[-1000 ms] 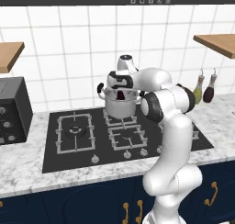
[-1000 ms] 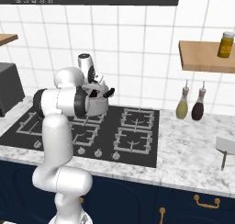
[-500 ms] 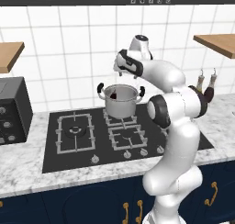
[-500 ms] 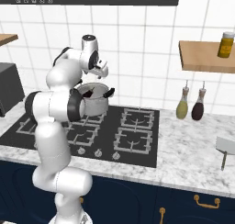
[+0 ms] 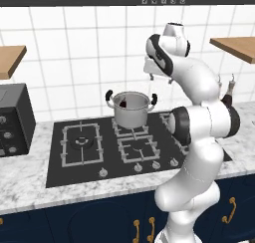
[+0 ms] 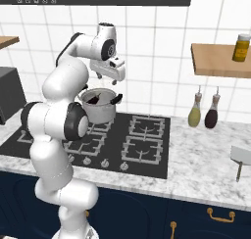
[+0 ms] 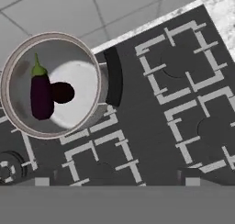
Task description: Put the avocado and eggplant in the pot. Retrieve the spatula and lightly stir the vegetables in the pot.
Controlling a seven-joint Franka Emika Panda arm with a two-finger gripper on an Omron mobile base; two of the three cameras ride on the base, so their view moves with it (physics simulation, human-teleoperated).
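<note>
Eggplant (image 7: 41, 98) and avocado (image 7: 62, 92) lie in the pot (image 5: 131, 116); our claw (image 5: 159, 77), wide open and empty, is well clear of its handle en route to the spatula.

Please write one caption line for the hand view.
Seen from above: eggplant and dark avocado lying inside the steel pot on the stove.

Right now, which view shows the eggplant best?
Hand view: it looks straight down into the pot, so the whole eggplant shows, stem included. In the right base view only a dark bit shows above the rim; in the left base view, a dark patch inside, unclear.
</note>
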